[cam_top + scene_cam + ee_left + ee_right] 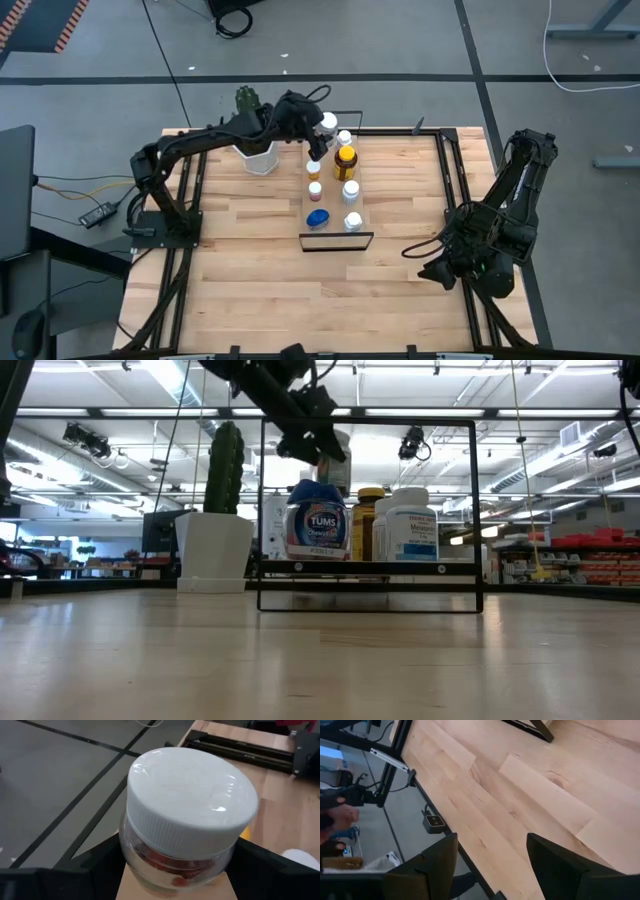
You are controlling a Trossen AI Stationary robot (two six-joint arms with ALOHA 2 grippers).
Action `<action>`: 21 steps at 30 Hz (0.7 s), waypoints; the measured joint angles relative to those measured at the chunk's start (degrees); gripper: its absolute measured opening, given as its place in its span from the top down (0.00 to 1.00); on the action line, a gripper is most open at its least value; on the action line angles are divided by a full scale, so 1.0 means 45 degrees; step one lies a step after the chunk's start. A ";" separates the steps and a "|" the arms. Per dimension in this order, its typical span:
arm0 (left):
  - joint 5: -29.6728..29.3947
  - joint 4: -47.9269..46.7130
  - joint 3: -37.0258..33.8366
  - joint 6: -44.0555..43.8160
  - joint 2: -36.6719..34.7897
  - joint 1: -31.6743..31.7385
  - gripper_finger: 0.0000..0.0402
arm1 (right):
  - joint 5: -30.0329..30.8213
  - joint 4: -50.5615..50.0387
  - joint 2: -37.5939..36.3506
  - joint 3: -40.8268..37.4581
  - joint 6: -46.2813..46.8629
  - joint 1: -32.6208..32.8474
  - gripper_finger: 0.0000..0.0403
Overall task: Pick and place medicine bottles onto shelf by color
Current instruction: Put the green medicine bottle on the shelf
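High view: the left arm reaches from its base at the table's left edge across to the far end of the shelf (336, 240), elbow bent. The left gripper (322, 122) sits there with its jaws clamped on a white-capped bottle (329, 121).

Left wrist view: that white-capped bottle (187, 815) is held between the two dark fingers (90, 870). It has a clear body with red contents, and its cap faces the camera. Past the jaws lie floor and the table's black frame.

Low view: the held bottle shows inside the shelf's wire frame (368, 423), clear of the bottles standing below it.

Shelf stock, counted from above: seven bottles standing.
- One amber bottle (345, 160) with a yellow cap.
- One blue-lidded bottle (317, 217).
- Five white-capped bottles in two rows.

With the held one, eight in all.

A white pot with a cactus (256, 150) stands just beside the left arm's forearm, near the far left corner.

The right gripper (438, 271) is held up at the table's right edge, well apart from the shelf. Its jaws stand apart over bare wood, with broad empty table (530, 795) ahead of them.
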 joint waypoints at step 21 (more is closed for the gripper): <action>0.0879 0.3705 -0.4132 0.0092 -0.0001 0.1135 0.27 | -0.0001 -0.0300 0.0000 0.0000 0.1326 -0.0034 0.39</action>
